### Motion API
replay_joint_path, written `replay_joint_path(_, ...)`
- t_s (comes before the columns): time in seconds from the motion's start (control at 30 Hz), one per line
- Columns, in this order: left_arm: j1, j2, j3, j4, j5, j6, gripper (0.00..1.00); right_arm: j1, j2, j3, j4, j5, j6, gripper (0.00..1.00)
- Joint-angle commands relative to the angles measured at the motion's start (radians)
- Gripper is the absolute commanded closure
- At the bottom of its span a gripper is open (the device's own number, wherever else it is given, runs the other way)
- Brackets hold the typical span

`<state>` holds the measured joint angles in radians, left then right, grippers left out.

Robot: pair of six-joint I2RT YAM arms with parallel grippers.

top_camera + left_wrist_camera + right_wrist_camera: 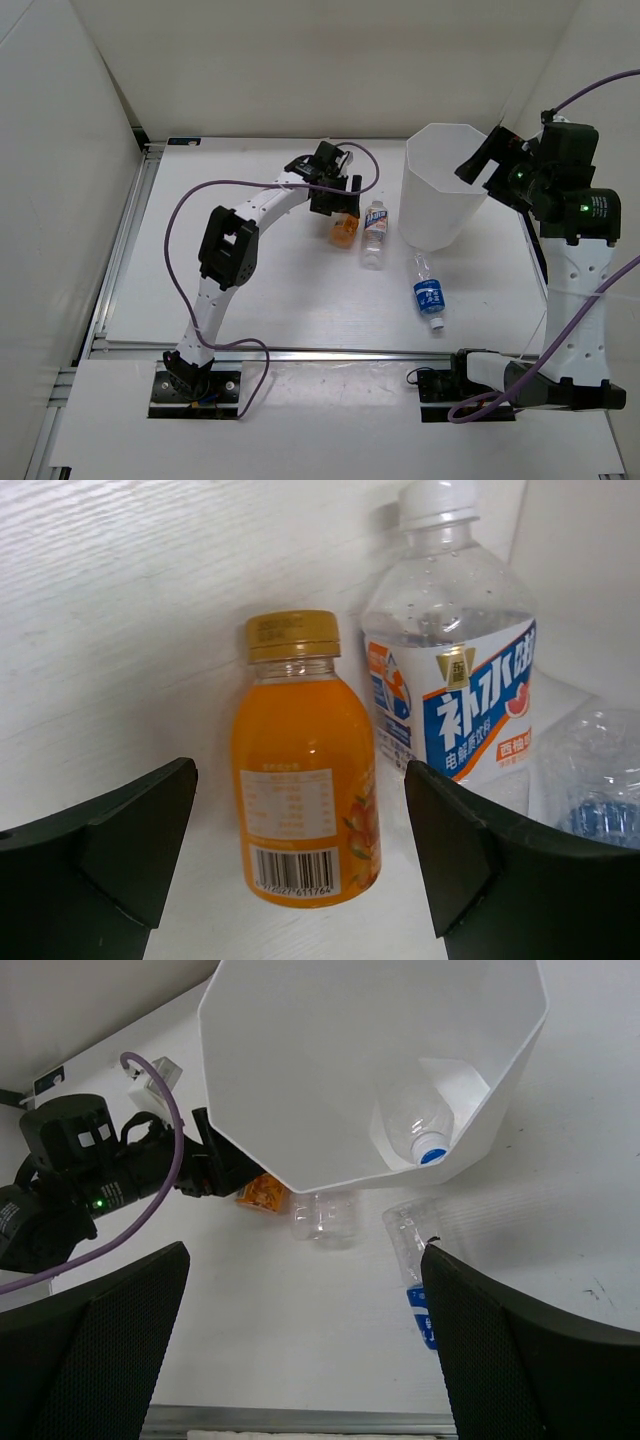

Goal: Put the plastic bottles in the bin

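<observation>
The orange bottle [344, 232] lies on the table; in the left wrist view it [305, 770] lies between my open left gripper's [300, 865] jaws, untouched. The white-and-orange-label bottle [373, 234] lies beside it [455, 670]. The blue-label bottle [428, 291] lies nearer the front, and shows in the right wrist view [410, 1250]. The white bin [443, 186] stands at the back right. A plain clear bottle [420, 1125] lies inside the bin [300, 1070]. My left gripper [343, 200] hovers over the orange bottle. My right gripper [480, 165] is open and empty above the bin's rim [300, 1330].
White walls enclose the table at the back and sides. A metal rail [300, 350] runs along the table's front edge. A purple cable [185, 230] loops from the left arm.
</observation>
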<state>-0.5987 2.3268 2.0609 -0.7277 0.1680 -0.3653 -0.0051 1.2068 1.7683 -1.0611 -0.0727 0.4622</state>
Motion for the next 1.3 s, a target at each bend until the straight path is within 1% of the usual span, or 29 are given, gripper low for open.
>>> replay_joint_path(0.0, -0.001, -0.003, -0.021, 0.045, 0.102, -0.020, 0.05, 0.001, -0.013, -0.009, 0.010, 0.023, -0.013, 0.00)
replay_joint_path(0.23, -0.001, 0.006, -0.108, 0.063, 0.180, -0.038, 0.07, 0.001, -0.042, -0.027, 0.010, 0.047, -0.013, 0.00)
replay_joint_path(0.33, 0.008, 0.006, -0.143, 0.083, 0.225, -0.060, 0.14, 0.001, -0.043, -0.036, 0.010, 0.047, -0.013, 0.00)
replay_joint_path(0.37, 0.019, 0.006, -0.154, 0.083, 0.225, -0.060, 0.22, 0.001, -0.043, -0.036, 0.010, 0.056, -0.013, 0.00)
replay_joint_path(0.4, 0.019, 0.006, -0.154, 0.083, 0.234, -0.060, 0.27, 0.001, -0.043, -0.036, 0.010, 0.056, -0.013, 0.00)
replay_joint_path(0.43, 0.030, -0.003, -0.144, 0.083, 0.234, -0.069, 0.37, 0.001, -0.043, -0.036, 0.010, 0.056, -0.013, 0.00)
replay_joint_path(0.5, 0.040, -0.012, -0.110, 0.083, 0.234, -0.081, 0.66, 0.001, -0.043, -0.036, 0.010, 0.056, -0.013, 0.00)
replay_joint_path(0.63, 0.080, -0.050, -0.065, 0.083, 0.212, -0.090, 0.68, 0.001, -0.043, -0.036, 0.010, 0.047, -0.003, 0.00)
replay_joint_path(0.73, 0.121, -0.075, -0.004, 0.083, 0.221, -0.145, 0.68, 0.001, -0.043, -0.036, 0.010, 0.036, 0.006, 0.00)
replay_joint_path(0.83, 0.140, -0.099, 0.122, 0.083, 0.222, -0.182, 0.69, 0.001, -0.043, -0.027, 0.010, 0.027, 0.006, 0.00)
replay_joint_path(0.87, 0.140, -0.099, 0.212, 0.083, 0.222, -0.182, 0.69, 0.001, -0.033, -0.027, 0.010, 0.027, 0.006, 0.00)
replay_joint_path(0.93, 0.140, -0.099, 0.313, 0.097, 0.199, -0.208, 0.69, 0.001, -0.033, -0.027, 0.010, 0.027, 0.006, 0.00)
replay_joint_path(0.97, 0.140, -0.090, 0.417, 0.109, 0.199, -0.221, 0.69, 0.001, -0.033, -0.027, 0.010, 0.027, 0.015, 0.00)
replay_joint_path(1.0, 0.140, -0.090, 0.456, 0.129, 0.199, -0.260, 0.69, 0.001, -0.033, -0.027, 0.010, 0.027, 0.015, 0.00)
replay_joint_path(1.03, 0.140, -0.090, 0.475, 0.166, 0.220, -0.289, 0.67, 0.001, -0.033, -0.018, 0.010, 0.027, 0.015, 0.00)
replay_joint_path(1.07, 0.140, -0.090, 0.475, 0.280, 0.241, -0.323, 0.67, 0.001, -0.033, -0.018, 0.010, 0.027, 0.015, 0.00)
replay_joint_path(1.1, 0.140, -0.102, 0.475, 0.344, 0.263, -0.361, 0.67, 0.001, -0.033, -0.006, 0.010, 0.042, 0.015, 0.00)
replay_joint_path(1.13, 0.140, -0.103, 0.475, 0.400, 0.283, -0.441, 0.67, 0.001, -0.033, -0.006, 0.010, 0.051, 0.015, 0.00)
replay_joint_path(1.17, 0.140, -0.092, 0.475, 0.448, 0.322, -0.477, 0.67, 0.001, -0.033, 0.005, 0.001, 0.060, 0.015, 0.00)
replay_joint_path(1.2, 0.126, -0.083, 0.502, 0.532, 0.341, -0.509, 0.66, 0.001, -0.033, 0.005, 0.001, 0.070, 0.015, 0.00)
replay_joint_path(1.23, 0.126, -0.069, 0.511, 0.560, 0.355, -0.558, 0.66, 0.001, -0.033, 0.017, 0.001, 0.070, 0.015, 0.00)
replay_joint_path(1.27, 0.110, -0.069, 0.512, 0.585, 0.367, -0.576, 0.66, 0.001, -0.042, 0.031, 0.001, 0.083, 0.015, 0.00)
